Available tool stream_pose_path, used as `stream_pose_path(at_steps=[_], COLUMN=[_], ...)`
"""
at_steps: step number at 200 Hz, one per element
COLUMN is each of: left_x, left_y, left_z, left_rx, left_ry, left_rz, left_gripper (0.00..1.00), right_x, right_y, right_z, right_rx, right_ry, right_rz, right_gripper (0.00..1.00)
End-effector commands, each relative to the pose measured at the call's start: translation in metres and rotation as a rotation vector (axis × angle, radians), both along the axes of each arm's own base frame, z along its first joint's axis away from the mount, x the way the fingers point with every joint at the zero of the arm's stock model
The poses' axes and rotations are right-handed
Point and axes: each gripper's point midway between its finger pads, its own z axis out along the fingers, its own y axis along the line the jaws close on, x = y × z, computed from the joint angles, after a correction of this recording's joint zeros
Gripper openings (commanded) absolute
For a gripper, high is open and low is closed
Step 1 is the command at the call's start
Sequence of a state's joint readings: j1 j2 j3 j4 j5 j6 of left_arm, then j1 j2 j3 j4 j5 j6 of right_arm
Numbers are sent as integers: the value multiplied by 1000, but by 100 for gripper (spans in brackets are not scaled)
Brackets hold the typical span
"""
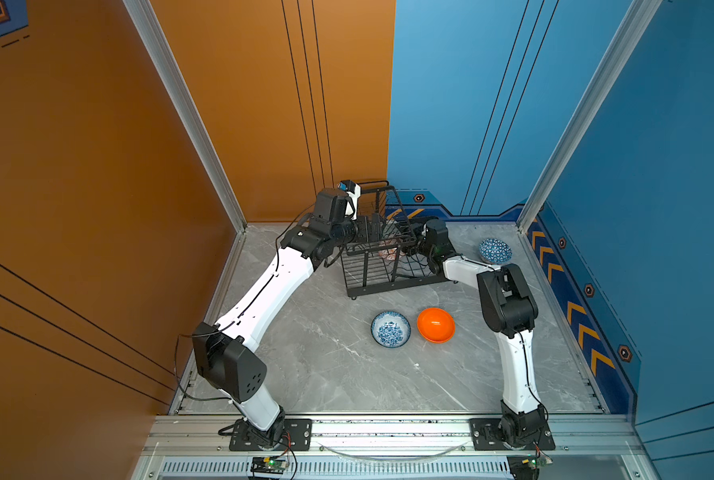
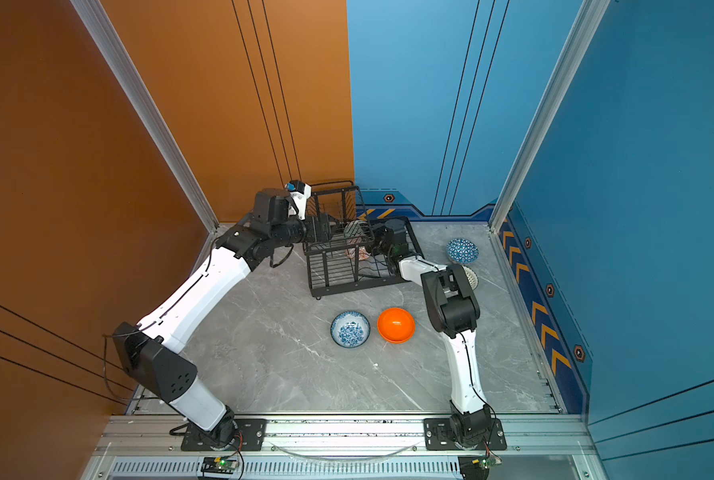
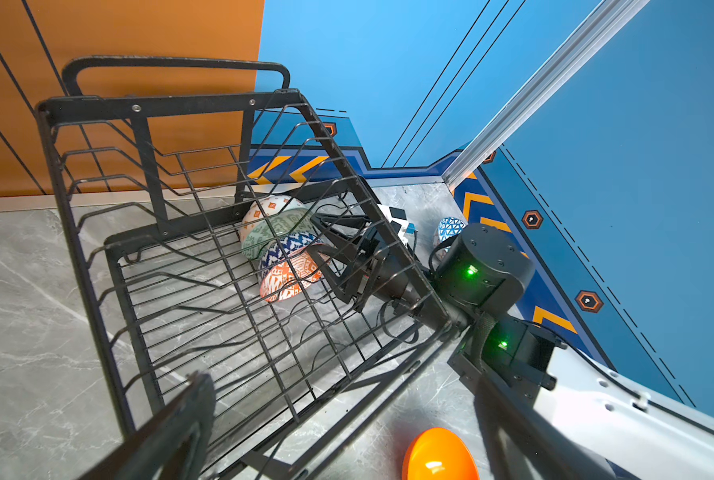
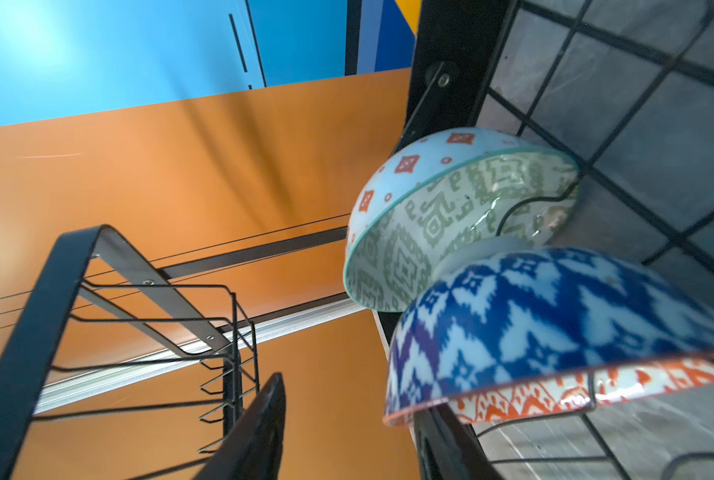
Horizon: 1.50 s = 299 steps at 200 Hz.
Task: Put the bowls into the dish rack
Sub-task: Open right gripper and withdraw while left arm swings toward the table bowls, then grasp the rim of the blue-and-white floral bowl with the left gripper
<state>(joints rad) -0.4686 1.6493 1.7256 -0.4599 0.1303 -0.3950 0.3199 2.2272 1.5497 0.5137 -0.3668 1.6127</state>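
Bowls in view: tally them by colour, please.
plain orange bowl: 1
blue-white bowls: 2 (floral bowl, triangle bowl)
white-black lattice bowl: 1
green-patterned bowl: 1
blue-and-orange bowl: 1
Total: 6

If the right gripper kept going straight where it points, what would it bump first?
Probably the orange-white patterned bowl, standing on edge in the dish rack, just ahead of the right gripper; depth is unclear.

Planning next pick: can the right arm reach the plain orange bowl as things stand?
Probably yes: orange bowl lies uncovered on open table near that arm; its end effector must first back out of the dish rack.
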Motion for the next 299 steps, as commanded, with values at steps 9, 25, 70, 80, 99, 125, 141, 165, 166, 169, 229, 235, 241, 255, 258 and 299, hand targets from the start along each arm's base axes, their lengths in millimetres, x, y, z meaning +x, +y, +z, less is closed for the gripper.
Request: stream_pose_path(at_steps=[9, 25, 70, 80, 99, 125, 141, 165, 166, 169, 229, 235, 241, 255, 258, 299], left_x=[1, 2, 1, -1, -9, -27, -40, -63, -64, -66, -119, -123, -128, -136, -138, -157], left_y=[1, 4, 20, 24, 35, 52, 67, 95, 96, 97, 96, 92, 89, 77, 74, 31], left_z=[11, 12, 14, 13, 4, -8, -19, -38, -39, -43, -124, -133, -140, -155, -159, -191], left_rx=[-16, -10, -28, -29, -44, -52, -39, -30, -31, -33, -43, -28, -16, 7, 15, 93], left_ry=[-34, -39, -32, -25, 19, 54, 84, 145, 148, 160, 481, 511, 536, 580, 592, 693], left_rz=[27, 39, 83, 92, 125, 173, 231, 348, 351, 360, 402, 391, 382, 350, 339, 206], left_gripper=[98, 98, 98, 98, 98, 98, 98, 98, 98, 98, 98, 98, 98, 98, 98, 98], right_x=[-9, -14, -27, -31, -39, -50, -57, -72, -72, -74, -110, -114, -119, -129, -132, -165], right_y=[-13, -20, -39, -43, -52, -68, -73, -85, -85, -88, -131, -134, -135, -140, -140, -146], right_z=[20, 23, 40, 42, 42, 45, 53, 64, 65, 67, 110, 113, 115, 120, 121, 115], right_rx=[-21, -32, -54, -67, -111, -171, -219, -343, -352, -373, -750, -779, -803, -842, -846, -856], right_ry=[-28, -29, -42, -42, -35, -24, -32, -23, -28, -24, -37, -37, -34, -32, -32, -2], right_rz=[13, 5, -1, 0, 9, 24, 66, 121, 123, 126, 226, 237, 246, 248, 248, 242], right_gripper=[61, 71, 96, 100, 100, 100, 100, 100, 100, 100, 100, 100, 100, 100, 100, 100])
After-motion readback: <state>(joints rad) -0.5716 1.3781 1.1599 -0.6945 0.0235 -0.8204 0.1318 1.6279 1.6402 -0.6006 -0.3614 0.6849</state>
